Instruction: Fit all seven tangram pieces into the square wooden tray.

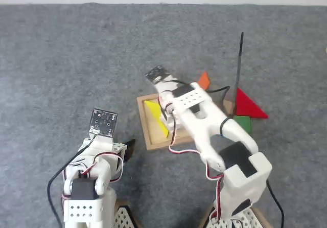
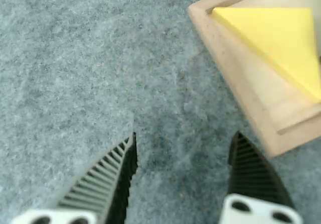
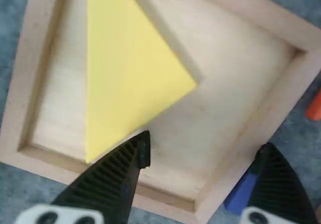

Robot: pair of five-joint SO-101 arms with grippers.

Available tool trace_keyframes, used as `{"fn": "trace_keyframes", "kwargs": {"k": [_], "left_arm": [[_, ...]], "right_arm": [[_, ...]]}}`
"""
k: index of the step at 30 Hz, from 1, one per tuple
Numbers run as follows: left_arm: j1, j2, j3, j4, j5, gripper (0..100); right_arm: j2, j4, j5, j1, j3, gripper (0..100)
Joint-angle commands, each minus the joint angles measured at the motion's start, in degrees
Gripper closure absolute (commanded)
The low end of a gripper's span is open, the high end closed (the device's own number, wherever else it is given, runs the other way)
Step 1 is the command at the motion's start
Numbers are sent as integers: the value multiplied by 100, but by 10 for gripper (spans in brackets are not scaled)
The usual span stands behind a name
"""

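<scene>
Inside the wooden tray (image 1: 144, 121) lies a yellow triangle (image 1: 156, 116), its long edge running along the wall on the left arm's side. A red triangle (image 1: 248, 105), green piece (image 1: 242, 121), orange piece (image 1: 204, 80) and blue piece (image 3: 241, 191) sit outside the opposite side, so the right arm looks nearer. The right gripper (image 3: 203, 151) is down at the tray, jaws spread astride its wall; the left gripper (image 2: 185, 138), also spread, hovers just off a tray corner.

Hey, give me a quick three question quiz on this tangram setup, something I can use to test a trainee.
1. True or false: the red triangle lies outside the wooden tray.
2. The right gripper is down at: A bare carpet, B the tray, C the red triangle.
3. Fill in: the triangle inside the tray is coloured ___.
Key: 1 true; 2 B; 3 yellow.
</scene>
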Motion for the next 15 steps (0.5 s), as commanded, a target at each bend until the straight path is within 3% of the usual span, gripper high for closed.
{"fn": "trace_keyframes", "kwargs": {"k": [1, 10, 15], "left_arm": [[9, 53, -48, 35, 88, 715], [9, 53, -48, 35, 88, 715], [9, 53, -48, 35, 88, 715]], "right_arm": [[-303, -198, -132, -497, -44, 680], [-338, -171, -475, -1165, -105, 680], [-286, -180, -730, -92, -114, 680]]}}
